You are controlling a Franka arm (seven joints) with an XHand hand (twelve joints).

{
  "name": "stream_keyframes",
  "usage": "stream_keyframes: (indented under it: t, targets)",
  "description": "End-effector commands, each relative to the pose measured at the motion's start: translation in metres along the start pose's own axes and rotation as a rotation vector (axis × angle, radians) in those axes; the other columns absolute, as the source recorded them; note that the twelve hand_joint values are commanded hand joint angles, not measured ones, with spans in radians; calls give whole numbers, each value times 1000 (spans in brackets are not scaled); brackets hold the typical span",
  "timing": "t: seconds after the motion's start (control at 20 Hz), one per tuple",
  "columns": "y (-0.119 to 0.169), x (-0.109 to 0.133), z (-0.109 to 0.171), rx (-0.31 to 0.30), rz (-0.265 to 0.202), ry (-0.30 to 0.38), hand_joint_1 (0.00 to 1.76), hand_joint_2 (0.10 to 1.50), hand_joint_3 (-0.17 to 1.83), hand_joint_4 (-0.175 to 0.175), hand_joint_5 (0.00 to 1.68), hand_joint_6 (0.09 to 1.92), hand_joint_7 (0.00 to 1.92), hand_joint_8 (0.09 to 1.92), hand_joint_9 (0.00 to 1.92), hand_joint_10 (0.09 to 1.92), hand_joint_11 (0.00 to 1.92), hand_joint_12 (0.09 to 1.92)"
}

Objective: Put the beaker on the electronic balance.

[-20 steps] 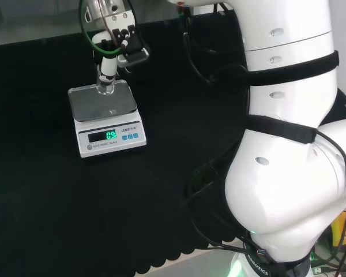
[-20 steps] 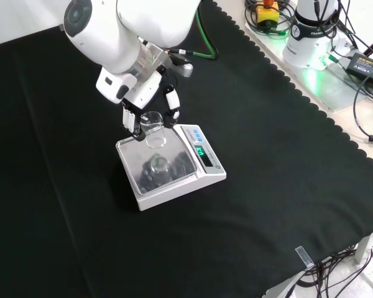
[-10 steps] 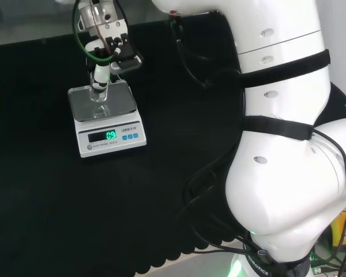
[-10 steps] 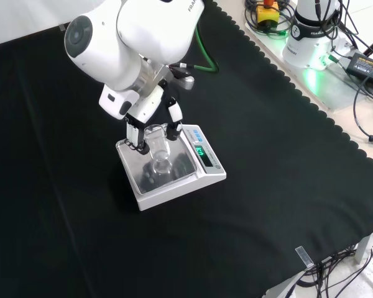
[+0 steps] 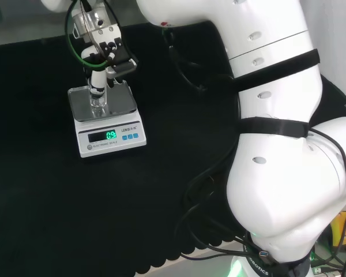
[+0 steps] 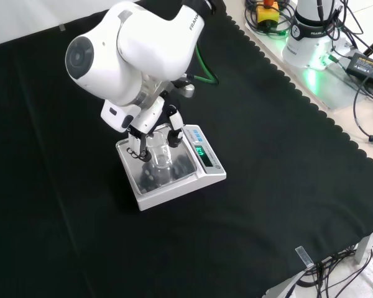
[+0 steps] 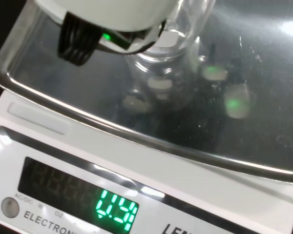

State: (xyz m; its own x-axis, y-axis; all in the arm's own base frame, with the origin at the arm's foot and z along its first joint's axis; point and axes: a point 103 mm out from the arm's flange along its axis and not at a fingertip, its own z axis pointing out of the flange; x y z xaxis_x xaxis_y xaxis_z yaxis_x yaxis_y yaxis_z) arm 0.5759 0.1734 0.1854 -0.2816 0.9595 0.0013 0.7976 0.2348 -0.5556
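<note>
Clear beaker [image 6: 161, 156] lowered onto electronic balance [image 6: 174, 176] pan since earlier, robot hand [image 6: 150, 131] fingers curled round it, upright.

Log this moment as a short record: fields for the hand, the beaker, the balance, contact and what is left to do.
hand: the hand is over the pan, fingers curled round the beaker
beaker: clear glass beaker, upright, held above the middle of the pan
balance: white electronic balance on the black cloth, steel pan, green display lit
contact: beaker base at or just above the pan; cannot tell if it touches
left to do: set the beaker down if needed, open the fingers, withdraw
</note>
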Motion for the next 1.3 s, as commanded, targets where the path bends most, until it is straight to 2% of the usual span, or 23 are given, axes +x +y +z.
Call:
stream_keyframes:
  t: [0.05, 0.35, 0.5, 0.7, 0.9, 1.15, 1.3]
  targets:
    - [-3, -3, 1, 23, 30, -40, 1136, 634, 757, -175, 879, 775, 1027, 787, 1449, 141, 1601, 523]
    - [-10, -4, -6, 30, 36, -40, 1053, 578, 773, -175, 800, 838, 964, 820, 1410, 121, 1538, 549]
    - [-12, -4, -7, 27, 34, -36, 930, 537, 706, -150, 632, 923, 884, 854, 1310, 127, 1381, 694]
    - [-11, -3, -6, 20, 38, -42, 847, 532, 631, -129, 507, 965, 819, 877, 1201, 217, 1243, 847]
    - [-8, 3, -6, 33, 37, -57, 852, 555, 590, -130, 515, 947, 807, 874, 1104, 414, 1226, 863]
    - [-5, 9, -8, 43, 34, -73, 871, 561, 585, -135, 530, 945, 808, 875, 1085, 470, 1236, 861]
    - [-5, 12, -10, 47, 33, -86, 802, 539, 548, -117, 492, 944, 788, 870, 1011, 530, 1141, 930]
